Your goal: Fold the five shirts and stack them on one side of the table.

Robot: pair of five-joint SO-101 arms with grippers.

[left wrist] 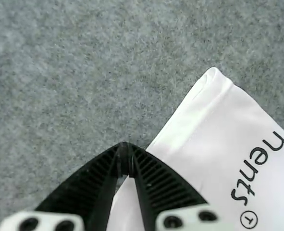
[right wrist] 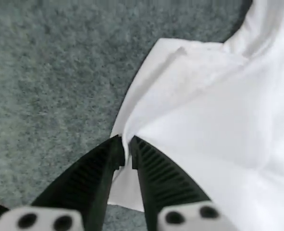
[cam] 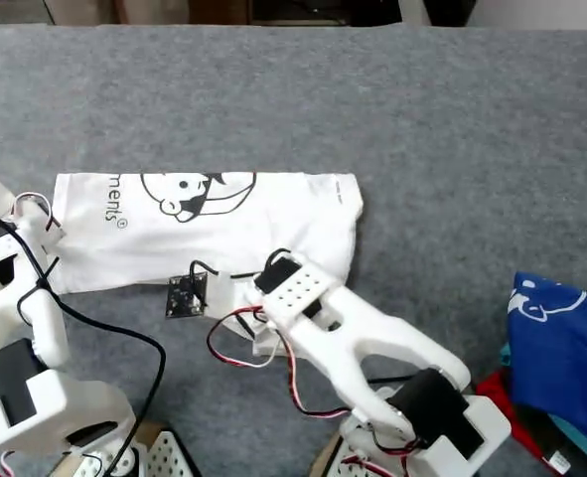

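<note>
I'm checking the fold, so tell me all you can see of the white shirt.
The white shirt is soft cloth with a black cartoon print and lettering, folded into a long band lying flat on the grey table. The left hand is shut and empty just over one end; the right hand pinches its near edge.

The left arm rises from its base at the near left corner, and the left gripper points down with its black ribbed jaws pressed together at the tips, empty just above the edge of the white shirt. The right arm stretches from its base diagonally toward the left arm's side. The right gripper has its jaws nearly touching, clamped on a fold of the same shirt.
</note>
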